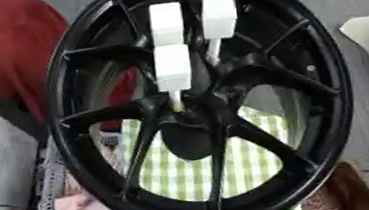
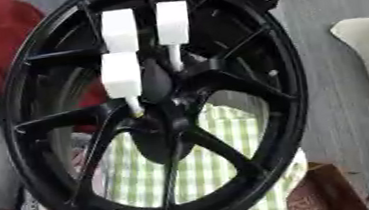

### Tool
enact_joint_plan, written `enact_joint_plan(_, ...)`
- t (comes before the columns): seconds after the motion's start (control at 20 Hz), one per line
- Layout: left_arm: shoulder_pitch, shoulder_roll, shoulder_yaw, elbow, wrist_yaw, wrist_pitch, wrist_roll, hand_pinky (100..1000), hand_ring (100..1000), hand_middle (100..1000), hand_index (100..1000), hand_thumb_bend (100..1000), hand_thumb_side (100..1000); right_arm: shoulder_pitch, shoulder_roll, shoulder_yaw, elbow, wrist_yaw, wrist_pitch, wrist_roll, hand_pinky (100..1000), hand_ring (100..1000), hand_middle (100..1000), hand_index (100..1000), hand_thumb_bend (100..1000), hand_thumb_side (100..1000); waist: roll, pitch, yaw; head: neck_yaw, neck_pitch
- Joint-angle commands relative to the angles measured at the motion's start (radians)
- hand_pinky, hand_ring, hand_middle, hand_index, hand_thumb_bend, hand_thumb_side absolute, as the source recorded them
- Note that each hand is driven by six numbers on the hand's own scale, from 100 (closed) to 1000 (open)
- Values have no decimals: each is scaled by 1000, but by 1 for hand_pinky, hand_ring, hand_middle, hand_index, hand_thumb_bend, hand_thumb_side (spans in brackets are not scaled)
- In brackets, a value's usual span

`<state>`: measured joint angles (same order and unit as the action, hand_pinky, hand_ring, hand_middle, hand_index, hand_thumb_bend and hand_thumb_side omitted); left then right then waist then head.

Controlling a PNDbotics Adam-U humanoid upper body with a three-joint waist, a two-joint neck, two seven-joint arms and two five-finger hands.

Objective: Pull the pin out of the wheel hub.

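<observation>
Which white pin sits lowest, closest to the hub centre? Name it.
The lower-left white pin, under the upper-left one; its thin stem reaches the wheel hub.

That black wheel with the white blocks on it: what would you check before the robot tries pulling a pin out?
1. Wheel hub in view: ok.
2. Pins seated: three white-capped pins stick out of the hub area: ok.
3. Spokes not covering the pins: ok.
4. Robot hands near the pins: neither shows in either view: not ok.
5. Which pin to pull: cannot tell.
6. Wheel held steady: its support is hidden: cannot tell.
</observation>
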<state>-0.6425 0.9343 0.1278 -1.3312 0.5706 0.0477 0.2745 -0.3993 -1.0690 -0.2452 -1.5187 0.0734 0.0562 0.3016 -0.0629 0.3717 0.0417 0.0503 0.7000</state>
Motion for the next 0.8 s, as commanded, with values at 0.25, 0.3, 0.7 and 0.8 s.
enact_joint_plan(0.25, -16, 44, 12, -12, 4, 0, 2, 868, 746, 684, 833, 365, 729, -48, -15, 14, -64, -153, 25, -191, 671, 650, 633, 751, 122, 489, 5, -24, 5, -3, -15)
enact_joint_plan(0.3, -16, 43, 12, -13, 5, -1, 2, 868, 745, 684, 833, 366, 728, -54, -12, 22, -80, -192, 26, -222, 659, 631, 615, 740, 100, 519, 5, -24, 6, -4, -15)
enact_joint_plan(0.7, -22, 39, 8, -21, 7, -9, 8, 866, 740, 678, 831, 369, 722, -118, 1, 110, -204, -403, 58, -351, 634, 607, 594, 729, 100, 521, 6, -26, 17, -12, -20)
enact_joint_plan(0.8, -24, 36, 6, -23, 8, -10, 9, 866, 739, 677, 830, 371, 720, -139, 7, 129, -224, -426, 66, -362, 622, 597, 590, 729, 100, 506, 6, -27, 20, -15, -19)
